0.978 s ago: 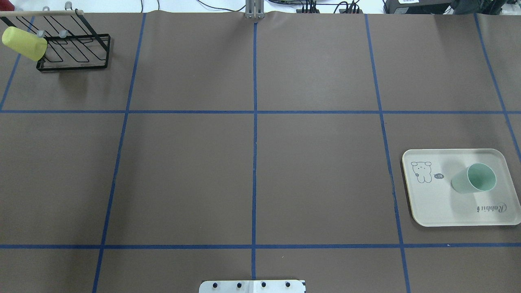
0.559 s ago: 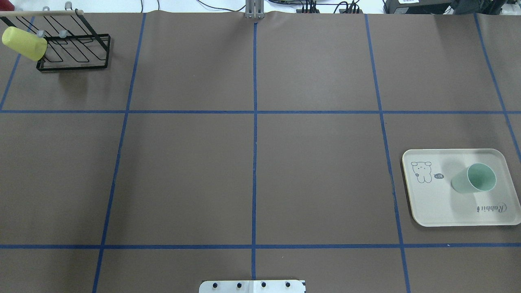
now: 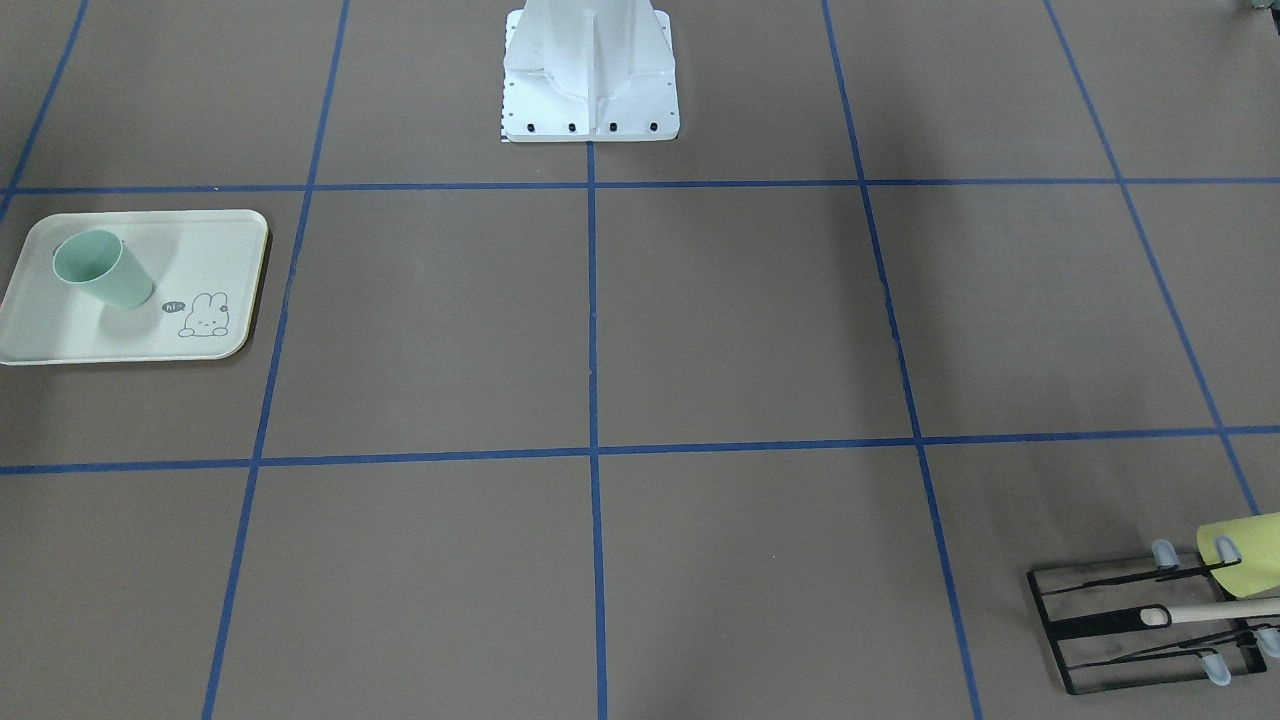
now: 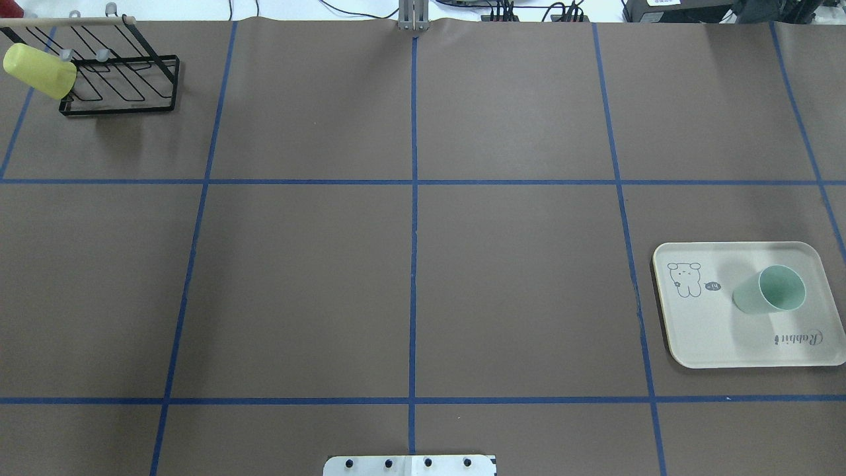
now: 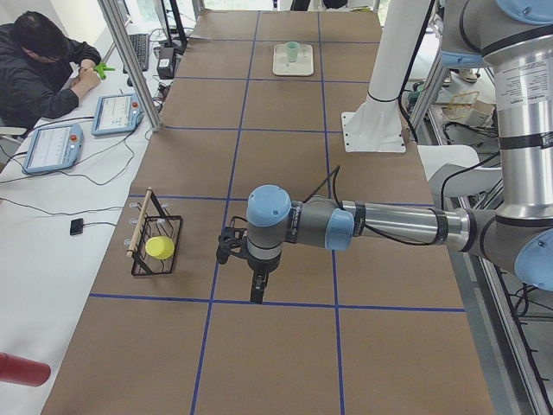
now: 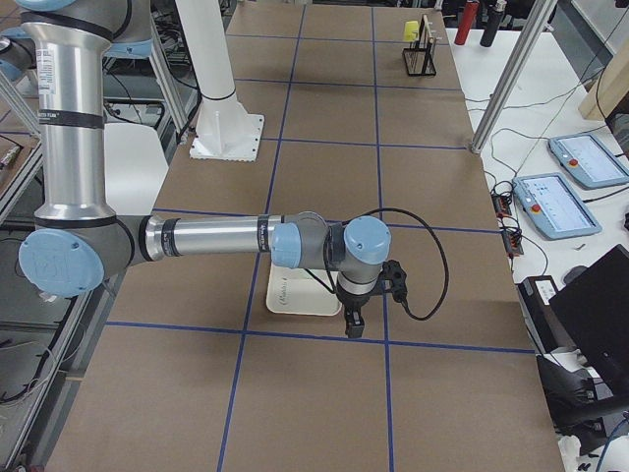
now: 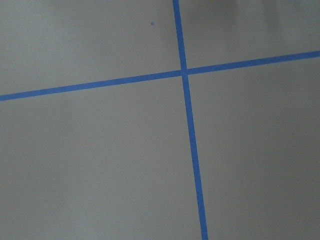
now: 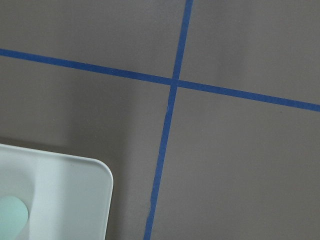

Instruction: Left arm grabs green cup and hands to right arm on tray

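Observation:
The pale mint-green cup point(image 4: 770, 289) stands upright on the cream-white "Rabbit" tray point(image 4: 710, 340) at the table's right side. Both also show in the front view, the cup point(image 3: 100, 270) on the tray point(image 3: 120, 335), and far off in the left side view point(image 5: 293, 49). The right wrist view shows a tray corner point(image 8: 65, 200) and a sliver of the cup point(image 8: 10, 220). My left gripper point(image 5: 257, 298) points down over bare table near the rack, and I cannot tell its state. My right gripper point(image 6: 352, 332) hangs beside the tray point(image 6: 295, 298), and I cannot tell its state either.
A black wire rack point(image 4: 125, 86) stands at the far left corner with a yellow-green cup point(image 4: 38, 70) hung on it. The white robot base point(image 3: 590, 90) is at the near middle edge. Blue tape lines grid the brown table. An operator point(image 5: 43, 69) sits beyond the far edge.

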Robot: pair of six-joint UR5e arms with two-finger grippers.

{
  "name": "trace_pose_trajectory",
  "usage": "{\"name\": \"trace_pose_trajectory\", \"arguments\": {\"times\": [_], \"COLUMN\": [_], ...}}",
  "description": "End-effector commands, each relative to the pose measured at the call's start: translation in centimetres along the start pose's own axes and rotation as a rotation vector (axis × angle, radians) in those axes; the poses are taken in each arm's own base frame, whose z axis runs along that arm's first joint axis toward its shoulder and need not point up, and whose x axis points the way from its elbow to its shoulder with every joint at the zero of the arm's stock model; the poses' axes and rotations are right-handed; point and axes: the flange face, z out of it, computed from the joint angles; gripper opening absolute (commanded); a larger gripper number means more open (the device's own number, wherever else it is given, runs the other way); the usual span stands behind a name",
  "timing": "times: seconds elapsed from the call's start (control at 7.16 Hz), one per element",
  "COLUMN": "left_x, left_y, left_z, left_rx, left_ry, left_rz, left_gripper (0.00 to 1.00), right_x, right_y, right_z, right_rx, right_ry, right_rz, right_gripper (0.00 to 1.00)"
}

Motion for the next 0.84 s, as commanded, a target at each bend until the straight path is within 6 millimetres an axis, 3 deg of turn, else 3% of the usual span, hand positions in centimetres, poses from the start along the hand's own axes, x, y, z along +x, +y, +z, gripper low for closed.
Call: {"name": "trace_pose_trajectory", "arguments": {"times": [0.0,0.28,0.7], "left_x": [-0.1,0.4,0.8], "left_y": [0.1,-1.7,-2.8], "left_z": [0.0,-0.6,-1.0], "left_rx": [0.001,0.024,0.037], "left_ry": [0.007,0.003,0.002], "left_rz": [-0.005,0.008,0.018], "left_gripper": [1.0,1.0,1.0], "right_x": [-0.1,-0.1,-0.2], "right_y": [-0.1,-0.1,-0.4], "right_z": [0.4,0.4,0.2], "right_rx": [-0.009,-0.008,-0.004], "right_ry": [-0.003,-0.002,-0.002], "right_rz": [-0.003,-0.004,-0.007], "right_gripper": [0.99,0.99,0.99]}}
